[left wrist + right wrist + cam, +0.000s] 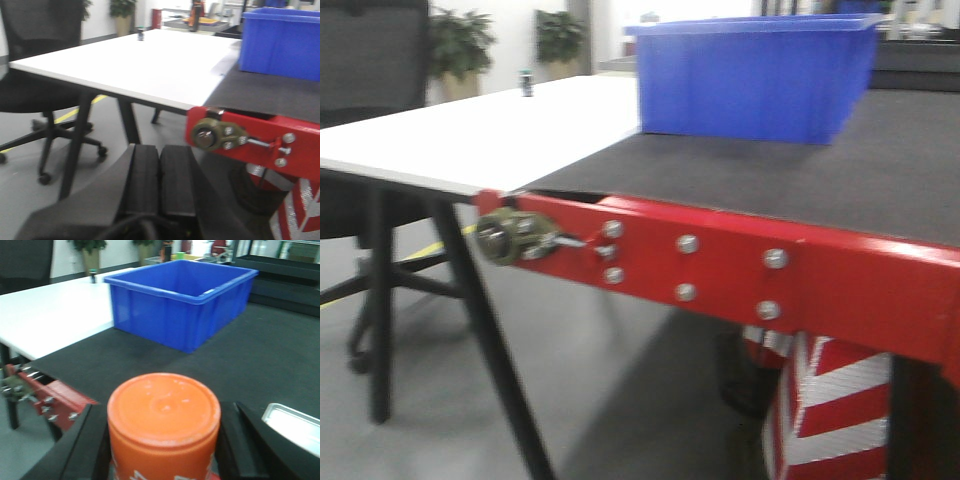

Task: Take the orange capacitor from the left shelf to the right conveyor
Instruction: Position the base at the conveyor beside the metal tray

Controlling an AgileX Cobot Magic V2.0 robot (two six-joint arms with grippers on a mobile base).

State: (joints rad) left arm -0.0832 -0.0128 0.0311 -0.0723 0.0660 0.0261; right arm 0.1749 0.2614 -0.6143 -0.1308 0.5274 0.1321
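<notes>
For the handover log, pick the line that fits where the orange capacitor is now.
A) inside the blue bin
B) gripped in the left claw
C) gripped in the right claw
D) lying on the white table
C: the right wrist view shows the orange capacitor upright between the right claw's fingers, while the left claw is shut on nothing.
</notes>
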